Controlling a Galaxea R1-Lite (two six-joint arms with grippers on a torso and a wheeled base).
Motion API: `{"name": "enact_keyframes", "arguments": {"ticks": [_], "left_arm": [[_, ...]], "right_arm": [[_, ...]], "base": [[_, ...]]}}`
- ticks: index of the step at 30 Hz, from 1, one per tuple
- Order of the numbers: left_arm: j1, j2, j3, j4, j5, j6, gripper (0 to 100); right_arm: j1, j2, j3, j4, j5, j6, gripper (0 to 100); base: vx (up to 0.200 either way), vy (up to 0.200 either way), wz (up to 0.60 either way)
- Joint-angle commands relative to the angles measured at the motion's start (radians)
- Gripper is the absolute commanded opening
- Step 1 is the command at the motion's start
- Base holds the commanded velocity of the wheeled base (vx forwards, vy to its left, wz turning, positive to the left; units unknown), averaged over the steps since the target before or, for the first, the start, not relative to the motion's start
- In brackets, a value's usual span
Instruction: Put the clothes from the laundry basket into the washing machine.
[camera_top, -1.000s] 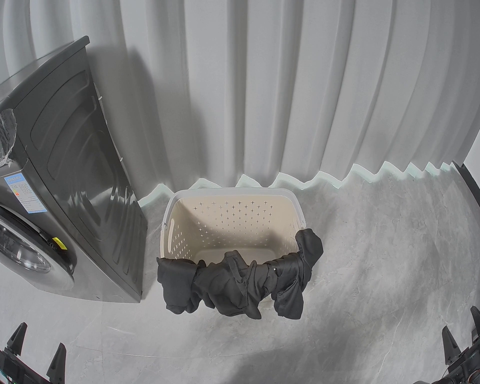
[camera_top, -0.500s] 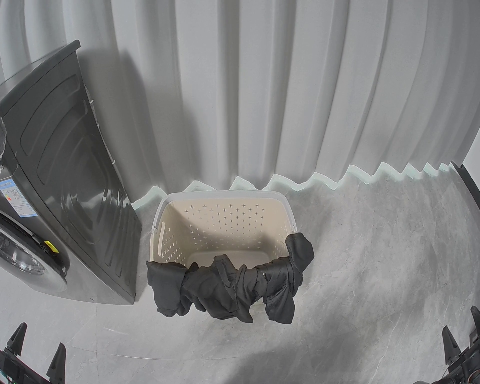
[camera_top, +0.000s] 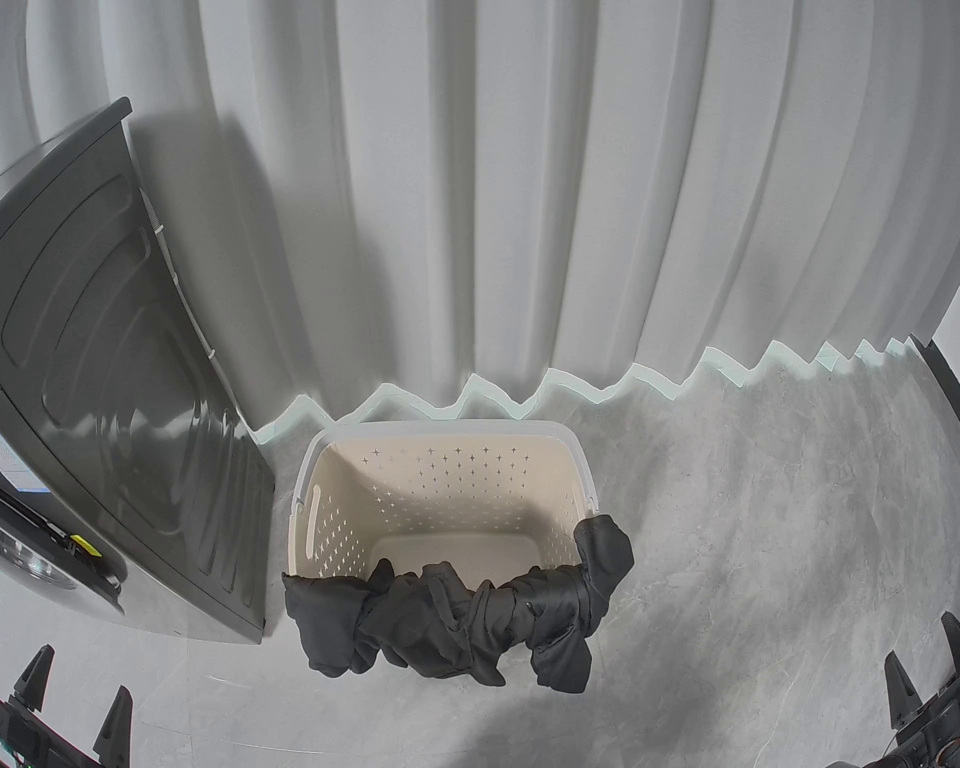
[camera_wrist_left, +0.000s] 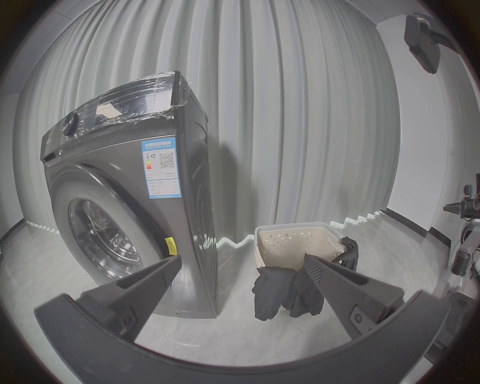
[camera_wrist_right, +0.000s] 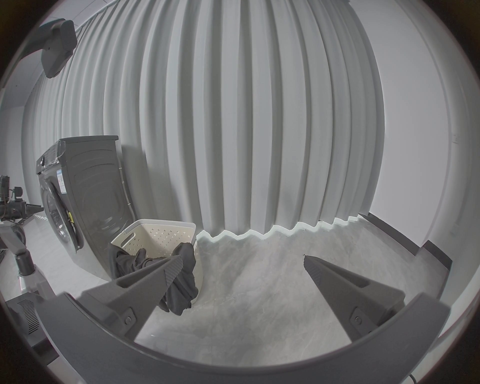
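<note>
- Clothes (camera_top: 450, 625), dark and bunched, are hanging over the near rim of the laundry basket (camera_top: 440, 430), probably sitting handy for a frontal pinch.
- The washing machine (camera_top: 110, 400) is standing just beside the basket.
- The left claw (camera_top: 80, 672) and right claw (camera_top: 920, 645) are gaping wide and empty, hanging well short of the garment.

My left claw (camera_top: 78, 688) sits low at my left side, its two fingers spread wide apart. My right claw (camera_top: 921, 652) sits low at my right, likewise spread wide.
</note>
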Motion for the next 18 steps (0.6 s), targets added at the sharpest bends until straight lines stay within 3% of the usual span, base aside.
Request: {"name": "enact_keyframes", "arguments": {"ticks": [1, 4, 10, 18], "left_arm": [[0.0, -0.017, 0.016, 0.0, -0.002, 0.001, 100], [0.0, -0.017, 0.016, 0.0, -0.002, 0.001, 100], [0.0, -0.015, 0.016, 0.0, -0.002, 0.001, 100], [0.0, -0.017, 0.016, 0.0, 0.0, 0.002, 100]], "right_arm": [[0.0, -0.016, 0.018, -0.002, 0.001, 0.0, 100], [0.0, -0.016, 0.018, -0.002, 0.001, 0.0, 100], [0.0, -0.016, 0.018, -0.002, 0.001, 0.0, 100], [0.0, -0.016, 0.018, -0.002, 0.001, -0.002, 100]], "base": [[0.0, 0.0, 0.0], [0.0, 0.0, 0.0], [0.2, 0.0, 0.0], [0.0, 0.0, 0.0]]}}
